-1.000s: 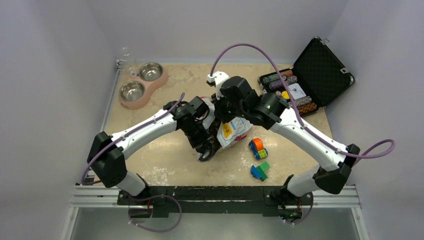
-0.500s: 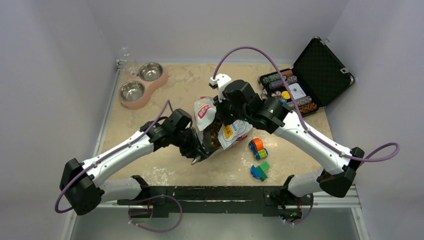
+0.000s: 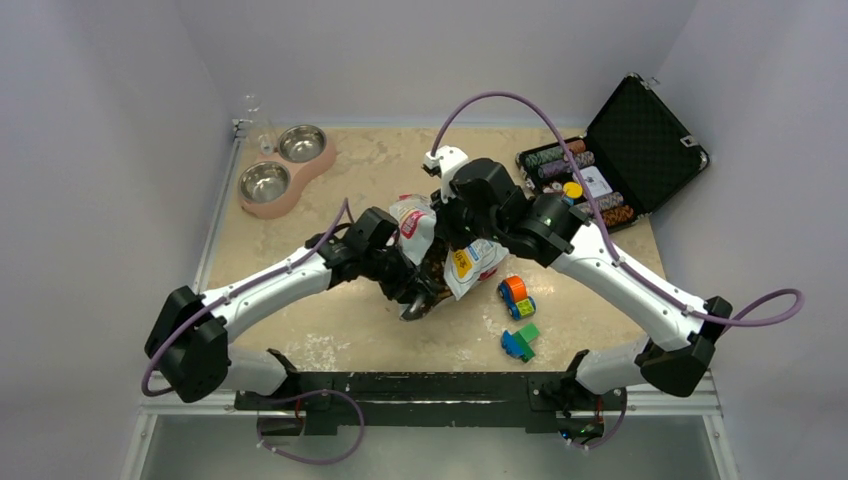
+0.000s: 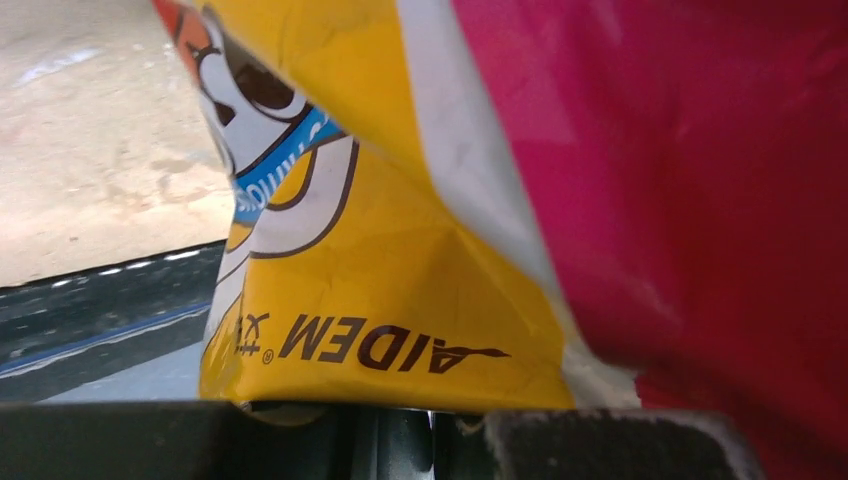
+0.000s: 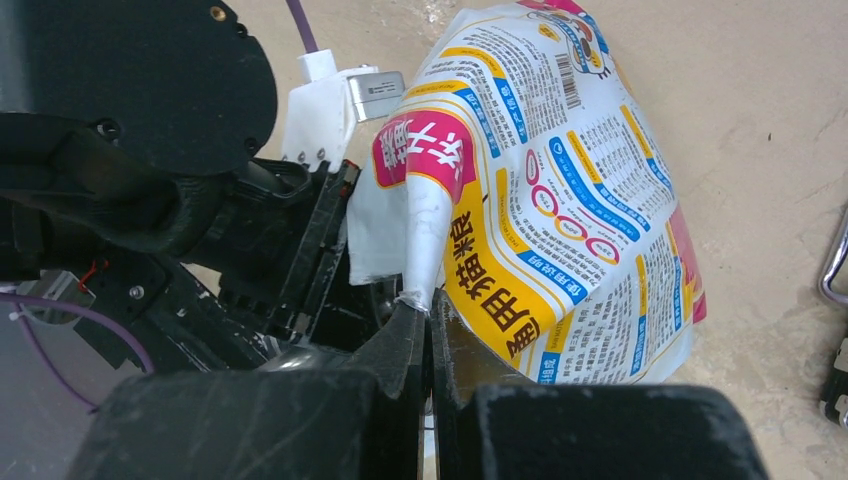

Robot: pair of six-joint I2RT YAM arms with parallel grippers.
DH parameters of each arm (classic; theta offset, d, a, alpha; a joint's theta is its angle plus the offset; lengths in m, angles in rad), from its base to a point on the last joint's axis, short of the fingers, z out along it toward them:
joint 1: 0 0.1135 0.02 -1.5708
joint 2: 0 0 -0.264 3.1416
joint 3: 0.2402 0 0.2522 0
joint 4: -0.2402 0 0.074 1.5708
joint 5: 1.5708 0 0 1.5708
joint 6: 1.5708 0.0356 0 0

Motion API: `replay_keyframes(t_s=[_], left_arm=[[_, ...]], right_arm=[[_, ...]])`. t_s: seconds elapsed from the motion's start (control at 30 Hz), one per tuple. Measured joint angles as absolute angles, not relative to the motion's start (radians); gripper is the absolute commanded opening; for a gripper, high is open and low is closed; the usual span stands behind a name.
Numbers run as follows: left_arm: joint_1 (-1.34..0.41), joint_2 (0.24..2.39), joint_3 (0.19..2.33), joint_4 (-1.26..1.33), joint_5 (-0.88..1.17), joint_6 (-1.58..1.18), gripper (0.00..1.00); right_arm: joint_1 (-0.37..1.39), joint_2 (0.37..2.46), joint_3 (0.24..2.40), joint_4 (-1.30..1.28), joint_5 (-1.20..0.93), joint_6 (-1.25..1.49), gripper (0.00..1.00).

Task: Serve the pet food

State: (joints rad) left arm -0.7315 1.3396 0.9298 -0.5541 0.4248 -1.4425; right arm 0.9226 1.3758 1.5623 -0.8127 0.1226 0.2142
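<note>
right hand (image 5: 430,335) pinched tight on a fold of the pet food bag (image 5: 560,200), bag pressed right up against left hand (image 3: 412,300), can't tell that one's grip tbh

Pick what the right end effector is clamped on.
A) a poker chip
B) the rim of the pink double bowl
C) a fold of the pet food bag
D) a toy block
C: in the right wrist view the right end effector is shut on a creased fold at the top of the pet food bag.
</note>
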Motion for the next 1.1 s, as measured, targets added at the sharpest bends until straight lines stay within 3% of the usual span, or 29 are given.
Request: replay_keyframes(t_s=[0.23,0.63,0.97,1.1], left_arm=[[-0.728,1.444,0.971,-0.447,0.442,-1.451,0.00],[-0.694,1.196,0.431,0.295,0.536,-1.470,0.00],[-0.685,1.181,0.361,0.519,0.534,-1.544,0.00],[-0.682,1.078,0.263,0.578,0.509,-1.606,0.00]], right_arm=[[0.905,1.359,1.548,-0.821,0.141,0.223,0.00],[0.835,1.288,1.465,-0.804,0.057,0.236,0.00],[0.790,1.288,1.467,-0.786,0.051,0.236,0.00],[0.786,1.288,1.475,-0.799,0.050,0.234,0.00]])
